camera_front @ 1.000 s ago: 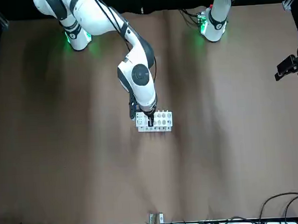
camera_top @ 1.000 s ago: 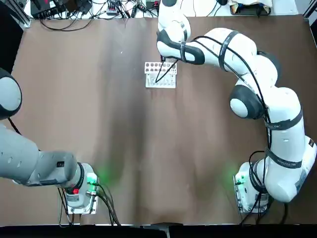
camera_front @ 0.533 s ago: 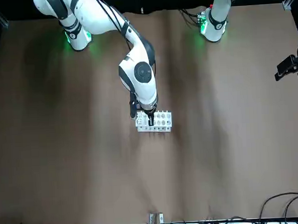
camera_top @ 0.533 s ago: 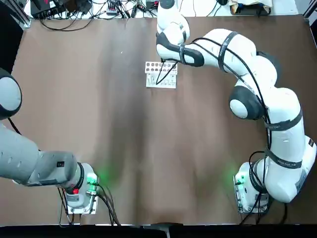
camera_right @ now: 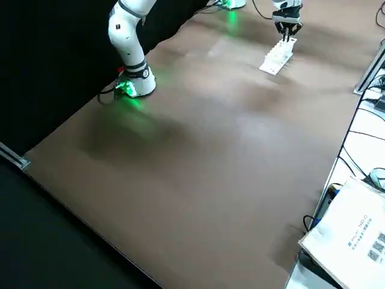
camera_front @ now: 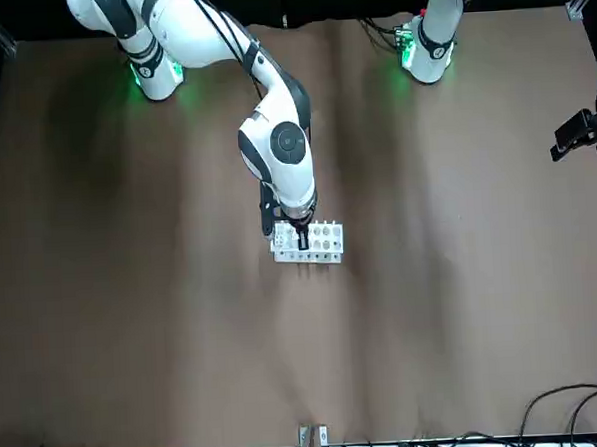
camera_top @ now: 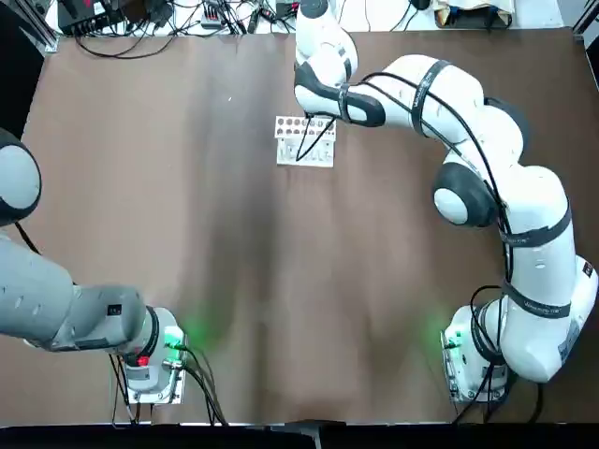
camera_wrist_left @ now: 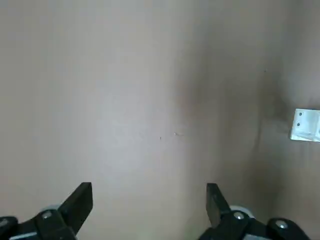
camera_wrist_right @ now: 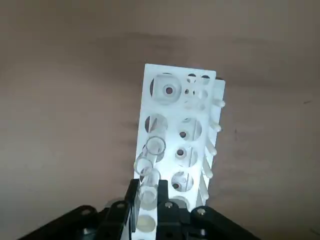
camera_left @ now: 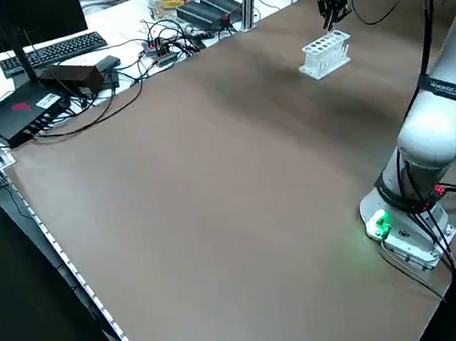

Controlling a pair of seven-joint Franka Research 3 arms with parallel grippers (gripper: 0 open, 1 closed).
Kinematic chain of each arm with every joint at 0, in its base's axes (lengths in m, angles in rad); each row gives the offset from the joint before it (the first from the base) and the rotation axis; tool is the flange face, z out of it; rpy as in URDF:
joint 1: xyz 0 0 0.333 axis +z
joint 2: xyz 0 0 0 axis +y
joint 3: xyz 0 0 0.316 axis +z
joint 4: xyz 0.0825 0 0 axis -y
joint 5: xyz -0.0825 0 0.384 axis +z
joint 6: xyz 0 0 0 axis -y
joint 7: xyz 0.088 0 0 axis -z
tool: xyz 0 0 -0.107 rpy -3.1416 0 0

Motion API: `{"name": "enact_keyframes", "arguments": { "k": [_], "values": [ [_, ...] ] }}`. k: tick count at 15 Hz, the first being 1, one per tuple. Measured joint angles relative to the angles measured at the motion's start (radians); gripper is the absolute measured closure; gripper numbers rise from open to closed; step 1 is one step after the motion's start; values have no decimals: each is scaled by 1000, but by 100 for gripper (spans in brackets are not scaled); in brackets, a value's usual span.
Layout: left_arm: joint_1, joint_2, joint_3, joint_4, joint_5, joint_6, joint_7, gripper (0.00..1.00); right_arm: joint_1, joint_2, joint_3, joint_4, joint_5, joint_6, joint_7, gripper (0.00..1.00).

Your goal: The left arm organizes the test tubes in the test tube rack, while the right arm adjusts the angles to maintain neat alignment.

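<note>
1. The right arm (camera_top: 533, 243) has been shifted very slightly, its wrist being carried a touch toward the robot's left over the last second. The left arm (camera_top: 75, 304) is left idle at the table's left side, with its left gripper (camera_wrist_left: 149, 186) spread wide over bare table.
2. The rack (camera_top: 304, 154), set near the middle of the table's far edge, has been displaced by a small amount in the opposite direction. It is therefore judged that the rack is being shifted through the tube, so alignment may be disturbed unless the pull is eased.
3. At the rack, the right gripper (camera_wrist_right: 149, 181) is drawn close about one upright-looking tube (camera_wrist_right: 148, 195), which appears to be pinched between the fingers.
4. The rack is white and oblong, with rows of round holes in its top plate and short pale pegs (camera_wrist_right: 219, 103) jutting along one side.
5. The tubes (camera_wrist_right: 156, 145) are clear, thin-walled and open-mouthed. They are crowded in one row, with mouths unevenly lined up; some tilt is suspected, and straightening seems to be called for.
</note>
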State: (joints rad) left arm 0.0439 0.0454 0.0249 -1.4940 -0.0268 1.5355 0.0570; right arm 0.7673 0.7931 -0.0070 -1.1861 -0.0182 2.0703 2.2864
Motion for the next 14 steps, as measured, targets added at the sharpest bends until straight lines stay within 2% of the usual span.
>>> {"name": "enact_keyframes", "arguments": {
  "k": [14],
  "values": [
    [1,0,0,0,0,0,0,0,0,0,-1,5,-31,-35,-58,82]
  ]
}}
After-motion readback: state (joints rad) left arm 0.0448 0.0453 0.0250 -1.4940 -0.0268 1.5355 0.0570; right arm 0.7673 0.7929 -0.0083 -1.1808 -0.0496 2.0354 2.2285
